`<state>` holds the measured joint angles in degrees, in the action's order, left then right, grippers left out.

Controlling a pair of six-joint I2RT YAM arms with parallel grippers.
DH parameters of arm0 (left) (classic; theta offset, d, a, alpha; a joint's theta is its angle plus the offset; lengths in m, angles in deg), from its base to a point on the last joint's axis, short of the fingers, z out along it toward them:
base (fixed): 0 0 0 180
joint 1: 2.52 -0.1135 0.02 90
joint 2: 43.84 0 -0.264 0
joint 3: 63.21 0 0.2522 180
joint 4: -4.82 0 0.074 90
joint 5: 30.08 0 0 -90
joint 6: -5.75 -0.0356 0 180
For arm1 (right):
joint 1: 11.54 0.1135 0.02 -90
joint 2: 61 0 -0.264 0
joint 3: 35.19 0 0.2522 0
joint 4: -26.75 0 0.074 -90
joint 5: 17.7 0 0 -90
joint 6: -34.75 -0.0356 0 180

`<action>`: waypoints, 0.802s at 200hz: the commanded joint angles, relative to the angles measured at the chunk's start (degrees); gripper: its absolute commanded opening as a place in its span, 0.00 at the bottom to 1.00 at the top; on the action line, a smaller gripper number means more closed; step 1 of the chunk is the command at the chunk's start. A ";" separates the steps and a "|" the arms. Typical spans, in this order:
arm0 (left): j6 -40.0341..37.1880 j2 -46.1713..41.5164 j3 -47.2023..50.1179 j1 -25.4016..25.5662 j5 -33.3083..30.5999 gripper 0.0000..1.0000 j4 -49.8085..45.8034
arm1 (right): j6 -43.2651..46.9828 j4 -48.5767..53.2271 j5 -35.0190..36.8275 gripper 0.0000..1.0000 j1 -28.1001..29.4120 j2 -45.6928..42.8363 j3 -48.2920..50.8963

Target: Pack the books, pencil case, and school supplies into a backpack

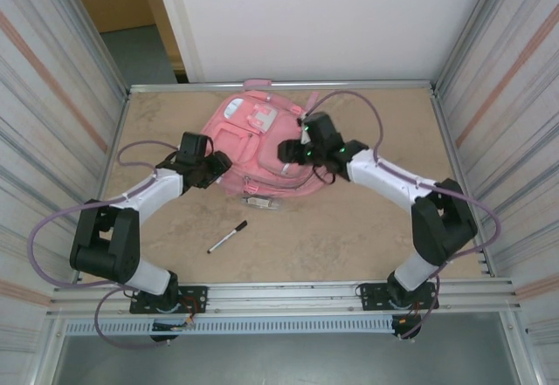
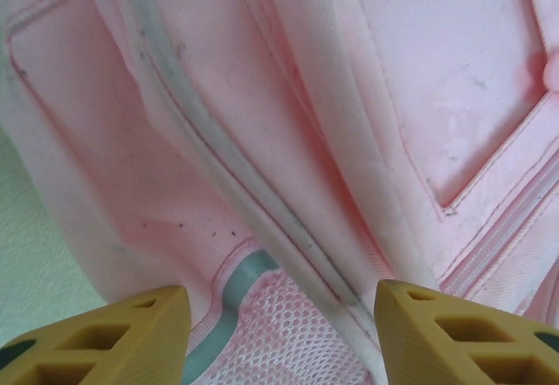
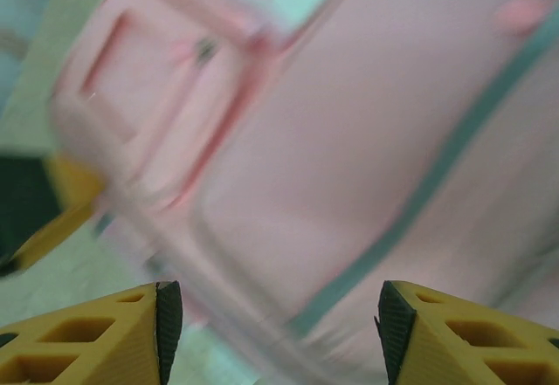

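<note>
I count one pink backpack [image 1: 262, 154], lying flat in the middle of the table [image 1: 367, 237], and one black marker [image 1: 227, 237] on the bare top nearer my bases. My left gripper [image 1: 215, 165] is spread at the backpack's left edge. My right gripper [image 1: 287, 151] is spread over its front. The table is beige and stone-patterned, walled by ribbed metal panels [image 1: 52, 97].

The left arm [image 1: 157, 191] and right arm [image 1: 389, 178] are white with black joints and purple cables [image 1: 349, 92]. The left gripper [image 2: 279, 333] and right gripper [image 3: 275, 333] have yellow fingers [image 2: 105, 337] with holes.

Soft even light, faint shadows; pink backpack [image 3: 349, 140] motion-blurred at right wrist, crisp at left wrist
</note>
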<state>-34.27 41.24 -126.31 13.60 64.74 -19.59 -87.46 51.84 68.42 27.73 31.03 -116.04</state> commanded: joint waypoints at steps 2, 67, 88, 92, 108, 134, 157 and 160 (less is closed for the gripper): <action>-1.57 2.24 -3.34 -0.08 1.17 0.58 0.71 | -9.70 -0.03 7.48 0.61 7.11 0.28 2.23; -2.25 9.65 -6.11 -0.26 1.54 0.38 3.32 | -17.40 -2.65 13.27 0.53 16.08 15.73 -7.50; -1.77 9.20 -5.68 -0.26 2.70 0.13 4.17 | -17.31 -1.61 13.02 0.50 16.28 19.91 -11.65; -1.85 8.88 -5.68 -0.23 3.29 0.10 4.15 | -17.65 -1.11 13.21 0.49 16.28 20.36 -12.27; -2.33 7.15 -5.18 -0.02 4.20 0.01 4.12 | -18.98 0.31 16.29 0.47 16.71 21.87 -13.55; -0.94 4.53 -3.46 0.11 5.61 0.00 4.87 | -22.45 5.10 20.20 0.47 16.74 24.02 -16.52; 0.86 3.52 -2.37 0.09 9.63 0.00 7.00 | -26.33 8.92 19.49 0.48 16.54 25.02 -18.88; 1.18 3.44 -2.15 0.09 9.97 0.00 7.43 | -26.81 9.04 19.45 0.48 16.62 25.03 -18.90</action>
<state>-34.21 47.40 -130.14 13.44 69.27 -13.80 -108.85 55.80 84.77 44.40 54.48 -132.43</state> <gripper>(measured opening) 0.055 0.488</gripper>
